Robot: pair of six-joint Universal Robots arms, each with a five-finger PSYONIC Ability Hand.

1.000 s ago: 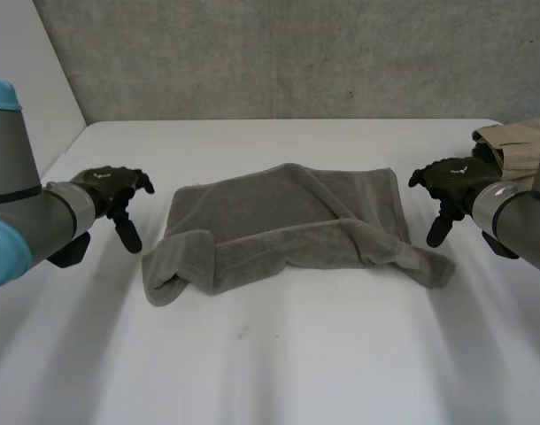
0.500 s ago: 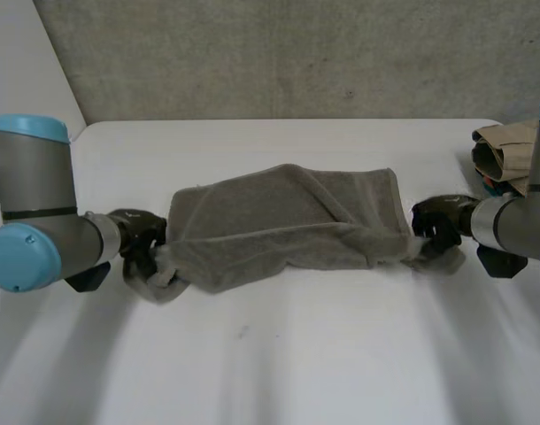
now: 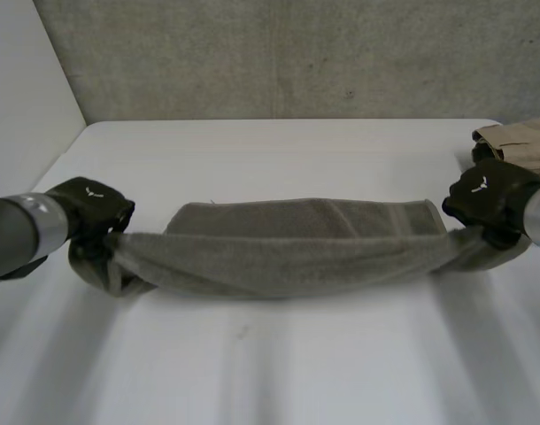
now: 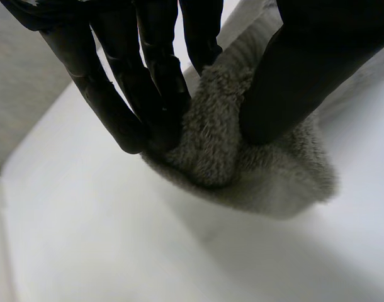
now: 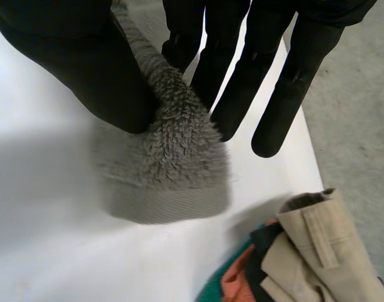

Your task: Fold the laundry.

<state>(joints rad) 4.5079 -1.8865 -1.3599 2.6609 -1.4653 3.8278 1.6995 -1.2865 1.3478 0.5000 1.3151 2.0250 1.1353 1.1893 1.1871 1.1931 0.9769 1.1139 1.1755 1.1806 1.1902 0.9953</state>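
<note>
A grey towel (image 3: 297, 243) hangs stretched in a long band between my two hands, just above the white table (image 3: 279, 363). My left hand (image 3: 91, 205) is shut on the towel's left end, pinching the fuzzy cloth (image 4: 217, 138) between thumb and fingers (image 4: 148, 88). At the other side my right hand (image 3: 484, 199) is shut on the right end, with the cloth (image 5: 170, 157) squeezed between its thumb and fingers (image 5: 223, 69). The towel's middle sags a little and its far edge lies flat along the table.
A pile of other laundry, beige cloth (image 5: 305, 251) over orange and teal pieces, lies at the table's far right corner (image 3: 518, 142), close beside my right hand. A grey wall runs behind the table.
Both hands came in from the sides, closed on the towel's two ends and pulled outward. The loosely crumpled towel is now drawn out into a taut band.
</note>
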